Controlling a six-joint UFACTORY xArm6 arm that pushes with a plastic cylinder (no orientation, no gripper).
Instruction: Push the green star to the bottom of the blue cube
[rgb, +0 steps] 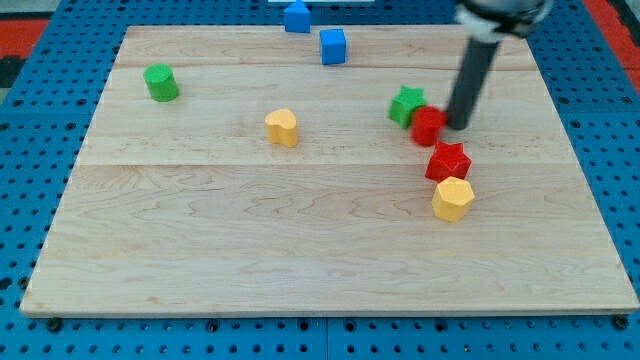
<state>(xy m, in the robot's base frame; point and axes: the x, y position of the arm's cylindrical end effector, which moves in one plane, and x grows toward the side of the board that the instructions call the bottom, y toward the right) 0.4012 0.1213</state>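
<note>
The green star (405, 105) lies right of the board's middle, near the view's top. The blue cube (333, 46) sits up and to the left of it, near the board's top edge. My tip (460, 126) is just right of a red cylinder (428, 126), which touches the green star's lower right side. The dark rod rises from the tip toward the view's top right.
A red star (448, 161) and a yellow hexagonal block (453, 198) lie below the red cylinder. A second yellow block (283, 127) sits left of centre. A green cylinder (160, 82) is at the far left. Another blue block (297, 16) lies at the board's top edge (200, 28).
</note>
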